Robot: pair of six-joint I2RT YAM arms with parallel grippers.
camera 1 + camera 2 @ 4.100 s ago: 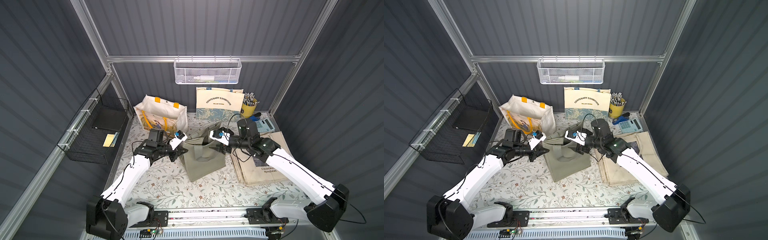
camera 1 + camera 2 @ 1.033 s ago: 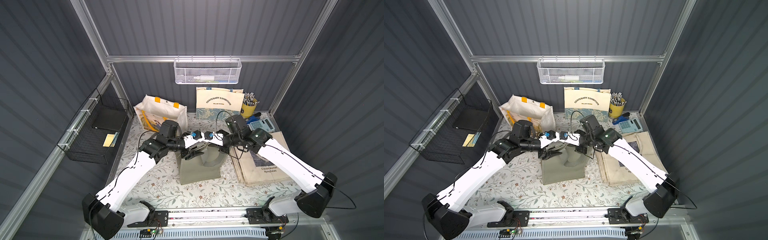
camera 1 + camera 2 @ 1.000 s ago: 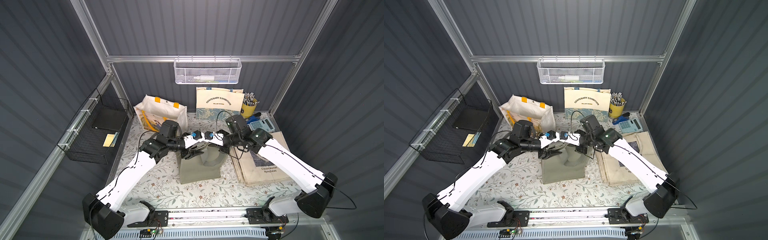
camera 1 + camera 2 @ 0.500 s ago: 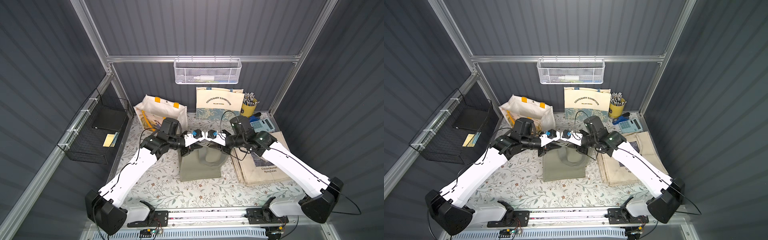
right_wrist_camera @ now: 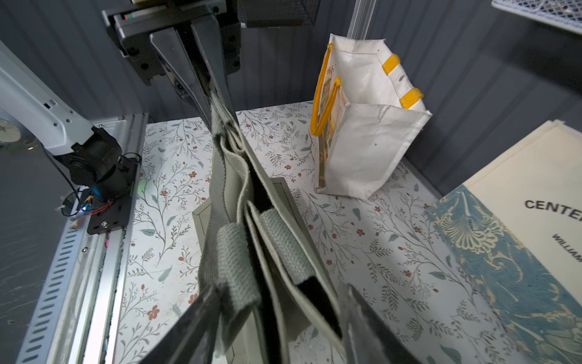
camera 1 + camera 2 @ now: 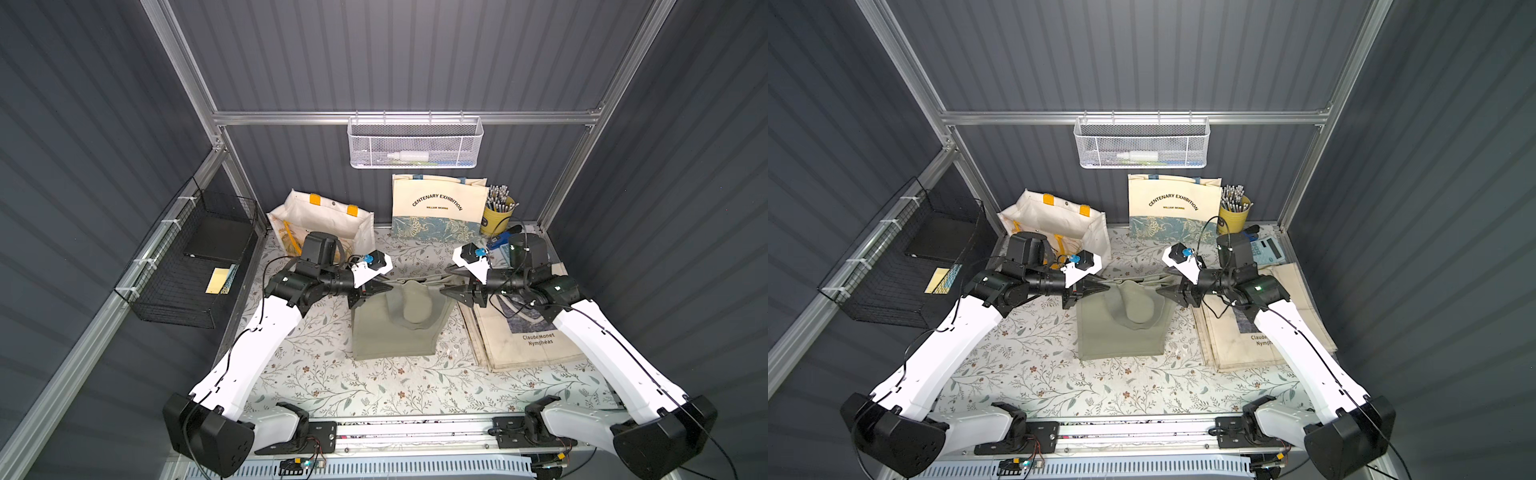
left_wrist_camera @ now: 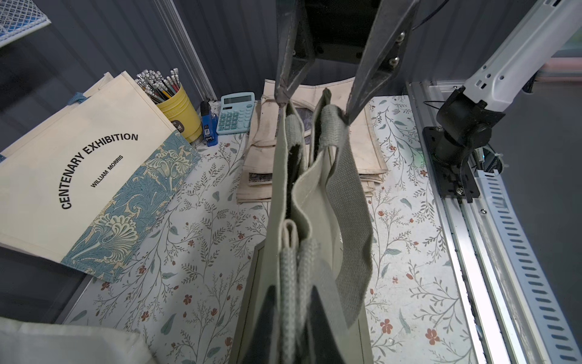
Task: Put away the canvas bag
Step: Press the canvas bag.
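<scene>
R gripper (image 6: 445, 282) is opening — jaws astride canvas bag (image 6: 390, 332) top; L gripper (image 6: 388, 286) clamps its rim.

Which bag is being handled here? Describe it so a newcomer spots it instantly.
Start at the floral tabletop and go to its centre. The grey-green bag there is plain; the white bag has yellow handles and the cream totes carry print.

The canvas bag (image 6: 390, 332) is matt grey-green woven cloth, and its strap handles (image 7: 343, 176) are a coarser, ribbed webbing. The counter (image 6: 332, 374) wears a smooth, matt sheet printed with flowers, edged in front by a bare, satin-grey metal rail (image 6: 415, 434). Above the counter's back edge is a white-coated metal mesh basket (image 6: 415, 141), with a cream cloth tote (image 6: 436, 199) and a smooth yellow cup (image 6: 496, 220) below.
</scene>
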